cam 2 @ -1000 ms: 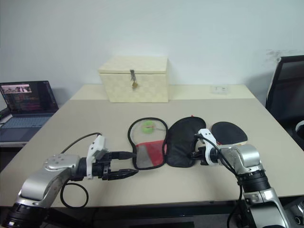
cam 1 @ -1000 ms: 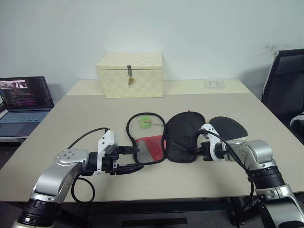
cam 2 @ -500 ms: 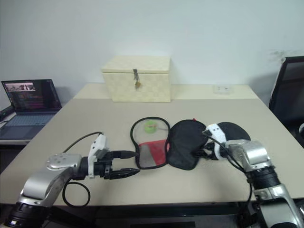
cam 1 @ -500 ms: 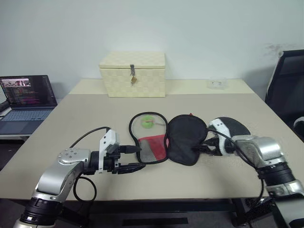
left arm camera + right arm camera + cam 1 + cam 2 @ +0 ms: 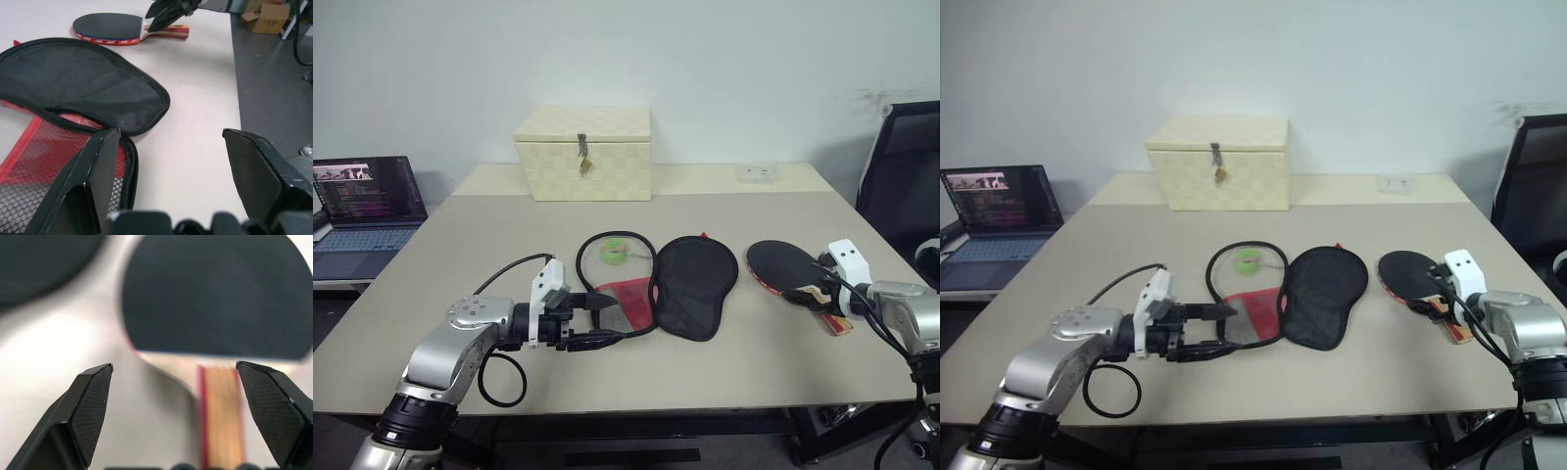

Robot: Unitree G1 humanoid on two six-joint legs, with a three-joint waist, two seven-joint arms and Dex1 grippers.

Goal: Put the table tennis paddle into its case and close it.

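Note:
The case [image 5: 651,284] lies unzipped and spread flat at mid-table: a mesh half with a red lower part [image 5: 34,161] and a green tag, beside a black fabric half [image 5: 88,83]. The table tennis paddle [image 5: 786,264] lies to the case's right, black blade toward the case, wooden handle [image 5: 222,416] toward the table's front right. My right gripper [image 5: 806,290] stands open just above the blade-handle junction, holding nothing. My left gripper [image 5: 605,321] is open at the near rim of the mesh half, its fingers [image 5: 98,171] empty.
A cream checkered latched box [image 5: 582,152] stands at the back of the table [image 5: 509,245]. A laptop [image 5: 367,206] sits on a side desk to the left. A black chair [image 5: 901,166] stands at the right. A small clear item [image 5: 756,173] lies at the back right.
My right gripper has let go of the black half's edge, opened, and swung right to the paddle's handle. The left arm has barely moved.

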